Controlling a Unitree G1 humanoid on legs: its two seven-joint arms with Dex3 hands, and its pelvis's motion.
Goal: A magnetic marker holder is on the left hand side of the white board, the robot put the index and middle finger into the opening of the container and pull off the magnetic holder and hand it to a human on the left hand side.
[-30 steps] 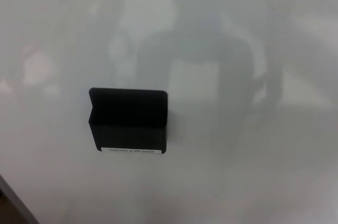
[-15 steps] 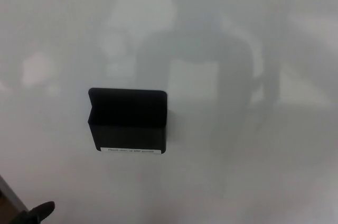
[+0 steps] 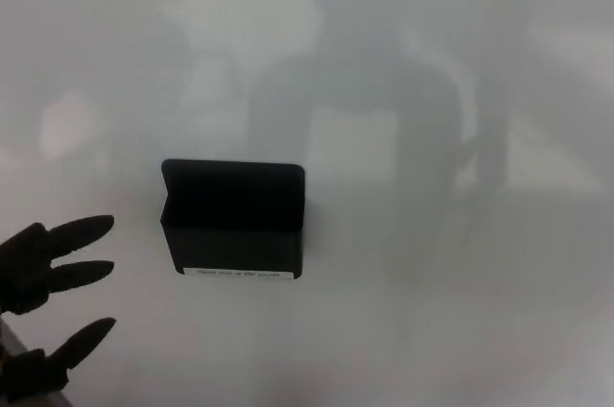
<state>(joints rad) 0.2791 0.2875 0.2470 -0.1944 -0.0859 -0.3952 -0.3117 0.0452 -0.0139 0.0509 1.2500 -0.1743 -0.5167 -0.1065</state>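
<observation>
A black magnetic marker holder (image 3: pixel 234 219) sticks to the whiteboard (image 3: pixel 432 311), left of the picture's middle, with a white label strip along its lower edge. Its opening faces up. My left hand (image 3: pixel 53 297) comes in at the lower left, black, open, with two fingers (image 3: pixel 82 251) spread and pointing right toward the holder and the thumb below them. The hand is apart from the holder, a short gap to its left, and holds nothing. My right hand does not show.
The glossy whiteboard fills the view and carries dim reflections. A dark strip of the board's edge (image 3: pixel 11 335) shows at the bottom left corner.
My left hand has risen into the picture from the bottom left corner, where only a fingertip showed half a second ago. The holder has not moved.
</observation>
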